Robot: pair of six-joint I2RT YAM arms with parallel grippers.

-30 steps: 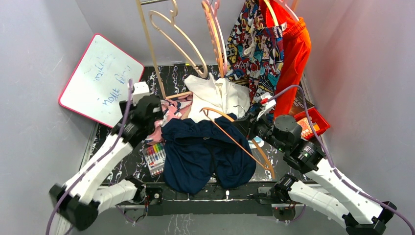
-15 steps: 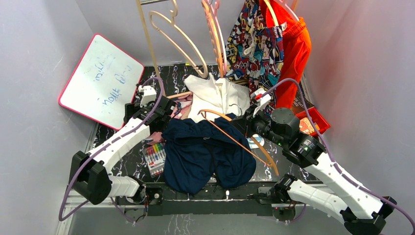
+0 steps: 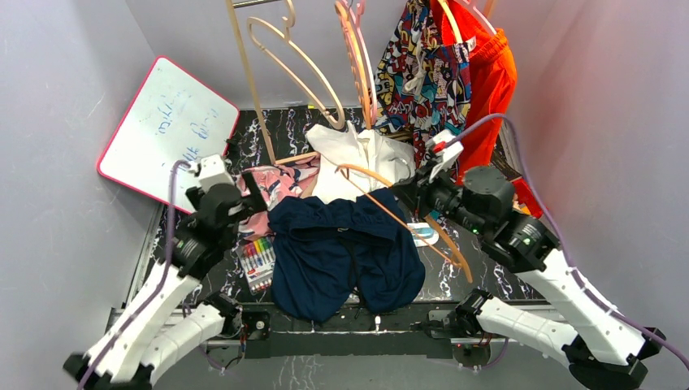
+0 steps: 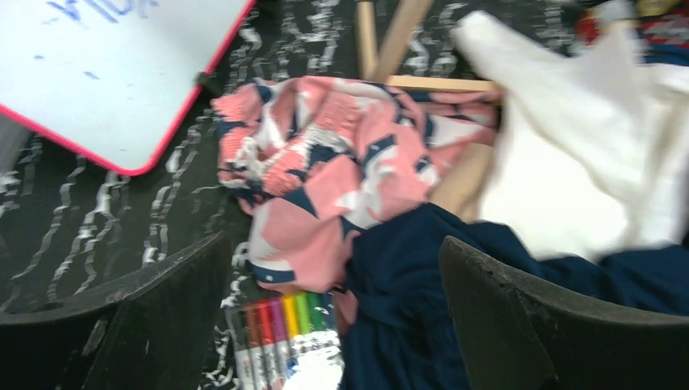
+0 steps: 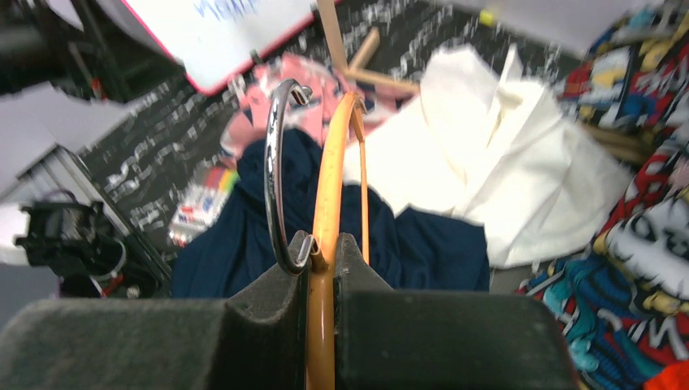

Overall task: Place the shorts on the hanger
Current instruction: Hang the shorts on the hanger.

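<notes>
Near edge of table, middle: navy shorts, spread flat, waistband toward the back. Top view alone shows the orange hanger slanting over their right half, lower end out past their right edge. Right wrist view alone shows the metal hook and the right gripper pinched narrow on the hanger's neck. Left wrist view adds marker pack and pink patterned garment beside the shorts. Left gripper spread wide, holding nothing, above them.

Bare table lies open at the left of the left wrist view, below the whiteboard; pink cloth, markers and shorts crowd the centre.
</notes>
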